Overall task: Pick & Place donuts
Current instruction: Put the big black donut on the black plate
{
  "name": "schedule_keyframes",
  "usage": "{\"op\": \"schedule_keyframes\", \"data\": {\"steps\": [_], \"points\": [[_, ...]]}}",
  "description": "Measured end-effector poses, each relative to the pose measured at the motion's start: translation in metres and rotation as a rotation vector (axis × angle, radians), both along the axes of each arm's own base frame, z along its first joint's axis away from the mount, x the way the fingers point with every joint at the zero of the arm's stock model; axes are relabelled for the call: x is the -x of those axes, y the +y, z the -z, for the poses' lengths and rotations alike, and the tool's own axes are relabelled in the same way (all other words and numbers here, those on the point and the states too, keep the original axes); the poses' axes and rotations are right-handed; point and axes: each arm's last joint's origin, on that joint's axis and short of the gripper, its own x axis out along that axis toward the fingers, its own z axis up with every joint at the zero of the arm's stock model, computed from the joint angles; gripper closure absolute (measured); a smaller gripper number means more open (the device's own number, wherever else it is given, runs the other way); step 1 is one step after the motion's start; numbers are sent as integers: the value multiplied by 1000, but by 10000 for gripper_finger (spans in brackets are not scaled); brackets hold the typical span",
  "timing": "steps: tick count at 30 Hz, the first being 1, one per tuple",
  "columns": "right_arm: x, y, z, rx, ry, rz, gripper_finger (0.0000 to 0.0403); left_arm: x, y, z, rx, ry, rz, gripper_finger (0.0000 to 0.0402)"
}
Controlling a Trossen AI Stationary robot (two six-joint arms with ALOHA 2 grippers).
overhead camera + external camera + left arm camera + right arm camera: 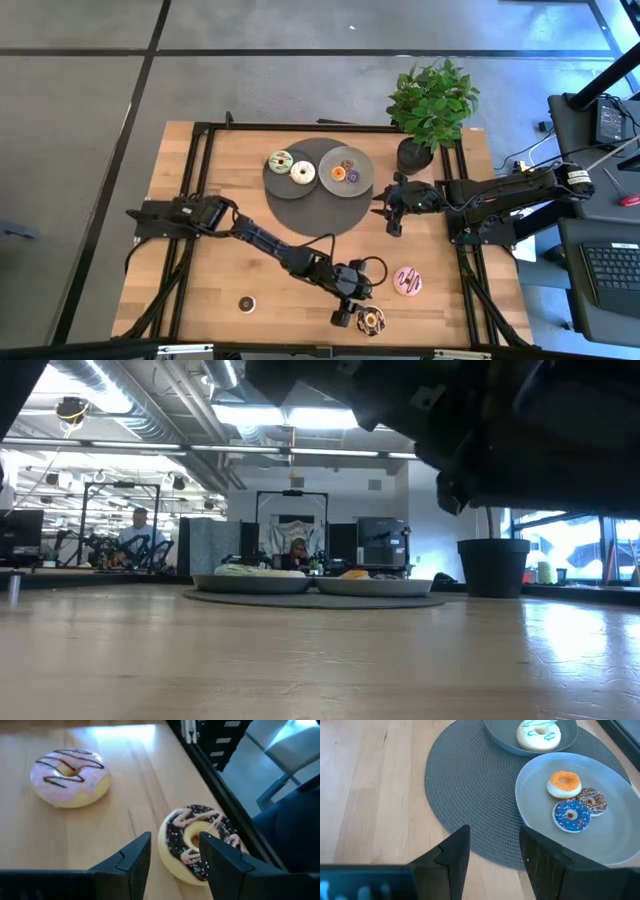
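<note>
Two fingers of my left claw (172,862) stood apart, still above and short of the chocolate sprinkled donut (197,840) on the table (100,830) near its front edge; right claw (492,860) open by the plates (600,835).

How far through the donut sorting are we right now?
Done: five donuts sit on the two grey plates, the white-green and cream on one, three tiny ones on the other. In hand: nothing yet; the left gripper, open, is closing in on the chocolate sprinkled donut. Left: the pink donut and a small dark one. The right gripper waits, open, beside the mat.
</note>
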Motion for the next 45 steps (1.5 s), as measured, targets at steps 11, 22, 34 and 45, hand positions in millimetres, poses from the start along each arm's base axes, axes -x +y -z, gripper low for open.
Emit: {"op": "schedule_keyframes", "data": {"steps": [11,22,34,45], "points": [[0,-1,0,-2,-3,6,231,-13,-9,22,56,18,54,243],[0,-1,0,-20,0,19,231,-21,-6,25,27,62,78,265],[0,-1,0,-18,-1,17,231,-22,-7,36,11,62,91,286],[0,-1,0,-17,-1,16,230,-25,-3,41,37,59,134,314]]}}
